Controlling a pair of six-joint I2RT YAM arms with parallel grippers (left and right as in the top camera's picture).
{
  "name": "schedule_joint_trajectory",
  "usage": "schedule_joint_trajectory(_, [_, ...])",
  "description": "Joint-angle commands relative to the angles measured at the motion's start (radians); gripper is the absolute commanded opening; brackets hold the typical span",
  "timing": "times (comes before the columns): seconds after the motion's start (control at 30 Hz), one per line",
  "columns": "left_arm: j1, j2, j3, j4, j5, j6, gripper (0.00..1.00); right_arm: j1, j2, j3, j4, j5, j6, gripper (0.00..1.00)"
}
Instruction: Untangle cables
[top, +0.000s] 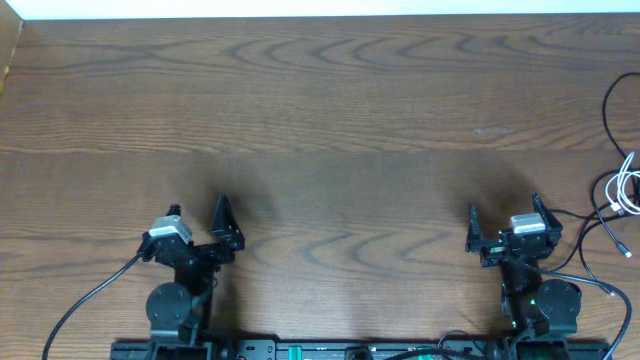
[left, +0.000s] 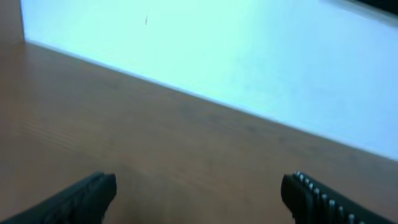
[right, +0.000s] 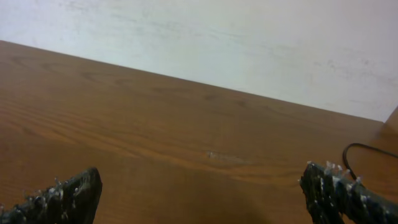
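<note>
The white cable (top: 626, 186) lies bunched at the table's far right edge. The thin black cable (top: 606, 112) curves around it and runs down toward a plug end (top: 624, 250); the two overlap. A short bit of black cable (right: 359, 149) shows at the right edge of the right wrist view. My left gripper (top: 198, 214) (left: 199, 194) is open and empty at the front left, far from the cables. My right gripper (top: 505, 214) (right: 202, 196) is open and empty over bare wood, left of the cables.
The wooden table (top: 320, 120) stretches back to a white wall (right: 249, 43). Thick black arm wires run at the front left (top: 88, 298) and front right (top: 592, 282). The arm bases (top: 350, 350) sit along the front edge.
</note>
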Motion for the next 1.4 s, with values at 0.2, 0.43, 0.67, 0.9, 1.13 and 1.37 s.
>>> schedule_joint_trajectory(0.2, [0.004,-0.008,-0.101,-0.005,0.010,0.126,0.90,-0.006,-0.006,-0.001,-0.003,-0.006,0.014,0.99])
schedule_joint_trajectory(0.43, [0.003,-0.006,-0.101,-0.012,0.013,0.124,0.90,-0.006,-0.006,-0.001,-0.003,-0.006,0.014,0.99])
schedule_joint_trajectory(0.67, [0.003,-0.005,-0.101,-0.012,0.013,0.124,0.90,-0.006,-0.006,-0.001,-0.003,-0.006,0.014,0.99])
schedule_joint_trajectory(0.9, [0.003,-0.005,-0.101,-0.012,0.013,0.124,0.90,-0.006,-0.006,-0.001,-0.003,-0.006,0.014,0.99])
schedule_joint_trajectory(1.13, [0.003,-0.005,-0.101,-0.012,0.013,0.124,0.90,-0.006,-0.006,-0.001,-0.003,-0.006,0.014,0.99])
schedule_joint_trajectory(1.37, [0.003,-0.005,-0.101,-0.012,0.013,0.124,0.90,-0.006,-0.006,-0.001,-0.004,-0.006,0.014,0.99])
